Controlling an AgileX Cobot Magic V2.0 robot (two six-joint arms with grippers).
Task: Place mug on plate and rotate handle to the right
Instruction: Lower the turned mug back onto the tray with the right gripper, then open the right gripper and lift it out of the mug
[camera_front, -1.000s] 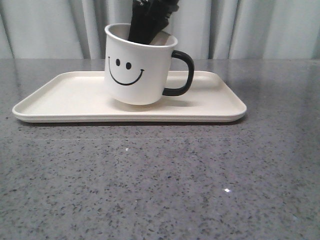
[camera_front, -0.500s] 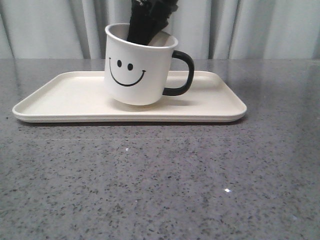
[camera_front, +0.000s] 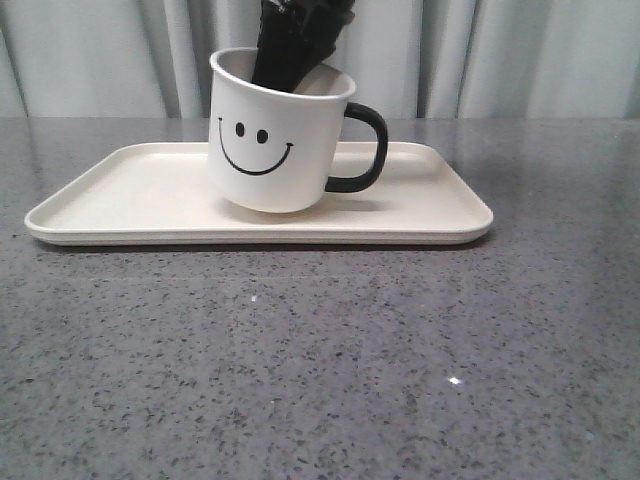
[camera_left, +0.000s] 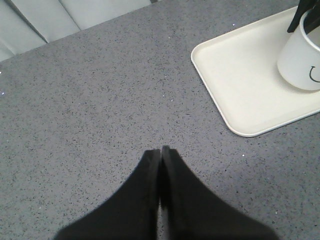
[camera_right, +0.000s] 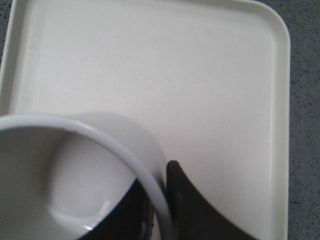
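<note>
Table (camera_front: 320, 370): grey speckled stone-look top, glossy, small bright glints of light near the front edge. Along the far edge hangs a pale grey-white curtain (camera_front: 520, 55) in vertical folds, evenly lit, soft shadows.

Lighting even, diffuse, moderately bright in all views. Front view sharp; small specular glints on the speckled worktop (camera_front: 330, 370); soft shadow under the mug (camera_front: 275, 130) on the plate (camera_front: 120, 190). Glossy highlight on the handle (camera_front: 370, 145). Right wrist view soft; near mug rim blurred. Left wrist view clear, no glare.
</note>
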